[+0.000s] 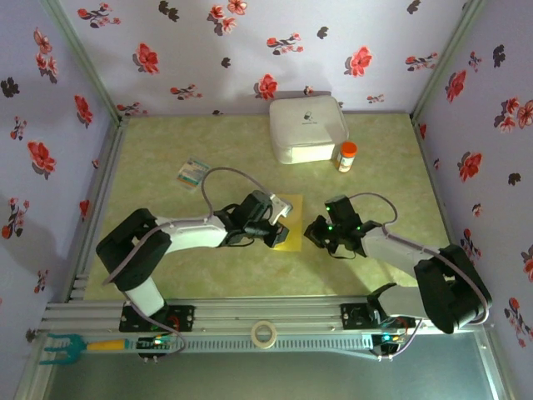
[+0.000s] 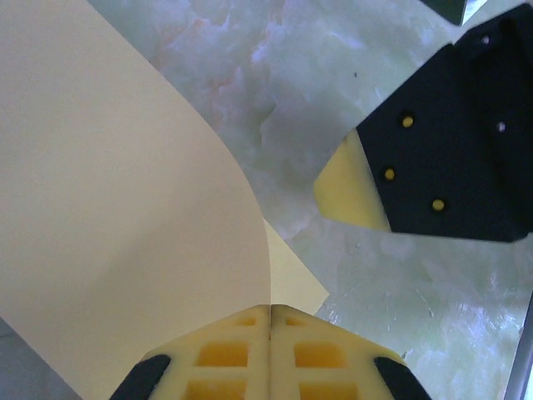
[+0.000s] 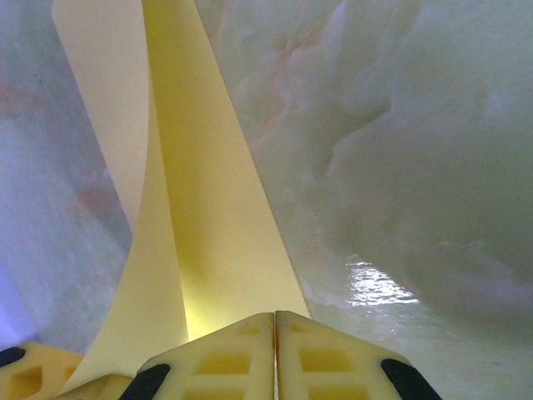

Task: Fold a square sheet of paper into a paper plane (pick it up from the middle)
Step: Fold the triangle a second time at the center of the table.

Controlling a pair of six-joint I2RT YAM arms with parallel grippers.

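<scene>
The left tool (image 2: 271,315) has its jaws closed tight, pinching an edge of the square sheet of paper (image 2: 125,208), which curls up off the counter (image 2: 350,75) between the arms. Just beside it, the right tool (image 3: 275,321) is closing too, apparently on the sheet. The flap wants laying over slowly, edges matched, before the crease is pressed.

1. On my feed the square sheet of paper (image 2: 125,208) is plain pale yellow.
2. The table (image 1: 208,142) is pale green with cloudy marbling.
3. The walls (image 1: 250,50) are lilac, patterned with red and black flowers.
4. I see a white box (image 1: 306,127) and a white bottle (image 1: 346,156) with an orange cap.
5. The card (image 1: 194,173) is teal and white.
6. The left gripper (image 2: 271,310) is cream-yellow, trimmed with black.
</scene>
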